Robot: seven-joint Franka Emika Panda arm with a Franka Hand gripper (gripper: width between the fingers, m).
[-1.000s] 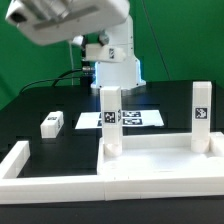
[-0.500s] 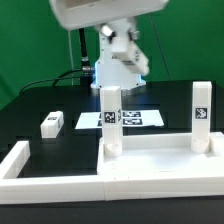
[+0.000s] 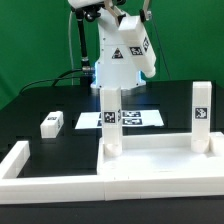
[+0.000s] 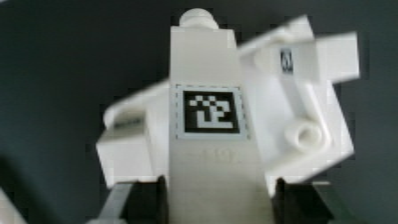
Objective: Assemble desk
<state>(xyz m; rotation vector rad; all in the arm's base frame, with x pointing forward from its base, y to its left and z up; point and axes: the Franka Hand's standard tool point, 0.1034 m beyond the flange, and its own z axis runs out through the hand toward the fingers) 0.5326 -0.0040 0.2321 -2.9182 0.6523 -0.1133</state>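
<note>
The fingers [image 4: 164, 205] clench a tagged desk leg [image 4: 210, 110], its long axis running straight out from them; tilted, it hangs high above the desk top [image 3: 150, 152] resting on the tabletop [image 3: 40, 105].

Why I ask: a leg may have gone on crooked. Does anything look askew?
Nothing is clearly wrong. Both fitted legs stand upright on the desk top. The held leg is tilted along with the gripper; a spare leg lies loose on the table.
</note>
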